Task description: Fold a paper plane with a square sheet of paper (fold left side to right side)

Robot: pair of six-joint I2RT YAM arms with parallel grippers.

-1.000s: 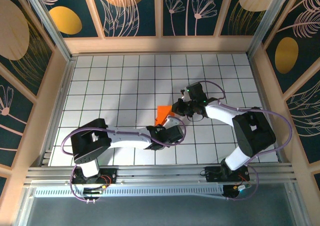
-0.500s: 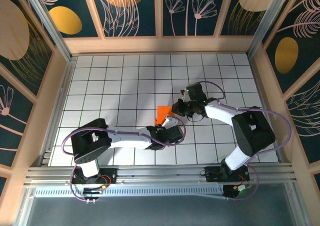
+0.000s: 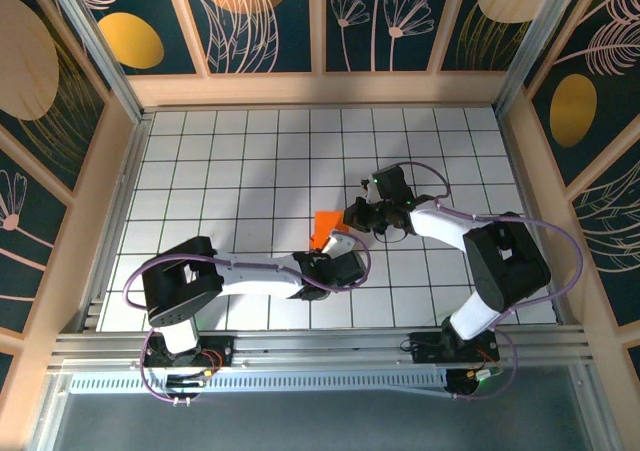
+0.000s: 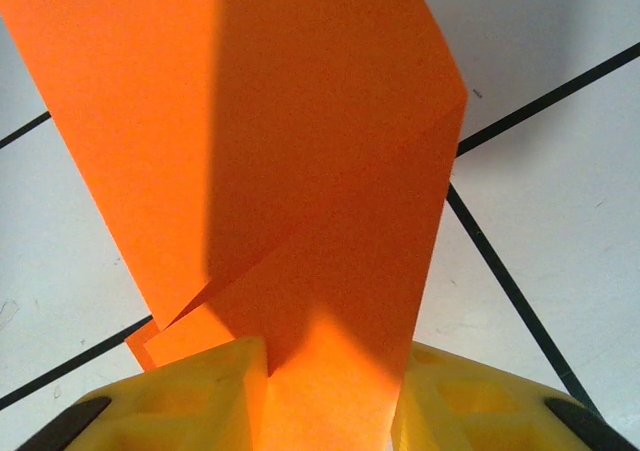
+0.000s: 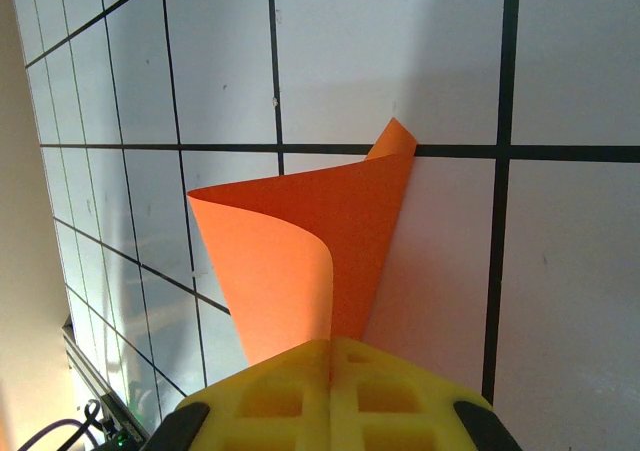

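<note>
My right gripper (image 5: 330, 351) pinches shut on the curled square sheet of paper (image 3: 326, 227), central on the tiled table (image 3: 220, 171). My left gripper (image 4: 330, 359) straddles its folded end, grip uncertain. Little differs from a second earlier.

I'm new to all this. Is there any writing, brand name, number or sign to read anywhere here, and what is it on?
No text can be read anywhere in these pictures.
orange sheet of paper: plain, nothing printed on it.
white tiled floor: only black grid lines, no numbers.
wall panels: drawn leaves, flowers and golden ovals, no letters or signs.
</note>
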